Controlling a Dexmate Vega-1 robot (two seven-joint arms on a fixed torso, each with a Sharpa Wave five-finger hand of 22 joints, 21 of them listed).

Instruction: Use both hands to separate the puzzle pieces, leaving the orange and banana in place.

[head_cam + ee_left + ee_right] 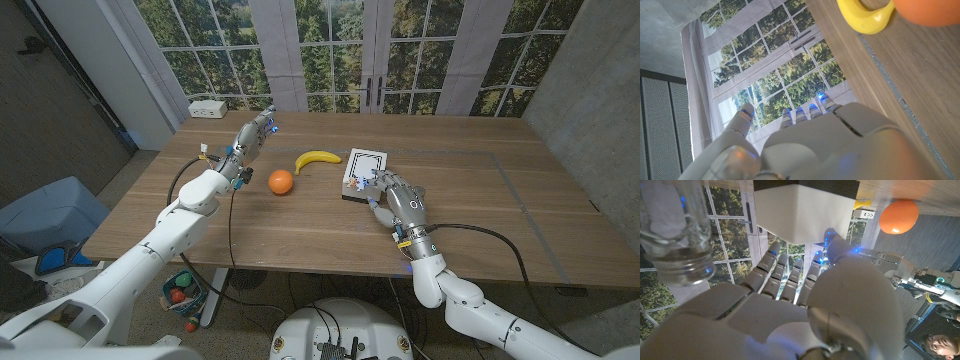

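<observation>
The white puzzle block with a black-lined top lies right of the banana and the orange. My right hand is at the block's near right corner, fingers reaching over its top and thumb tip against its edge, nothing clasped. From the right wrist, the block sits just past my right hand's fingertips, with the orange beyond. My left hand hangs open above the table, left of the banana and behind the orange, fingers straight. Its wrist view shows the left hand, banana and orange.
A white power strip lies at the table's far left corner. Windows stand behind the table. A clear glassy thing shows close to the right wrist camera. A person is at that view's edge, beside my left arm.
</observation>
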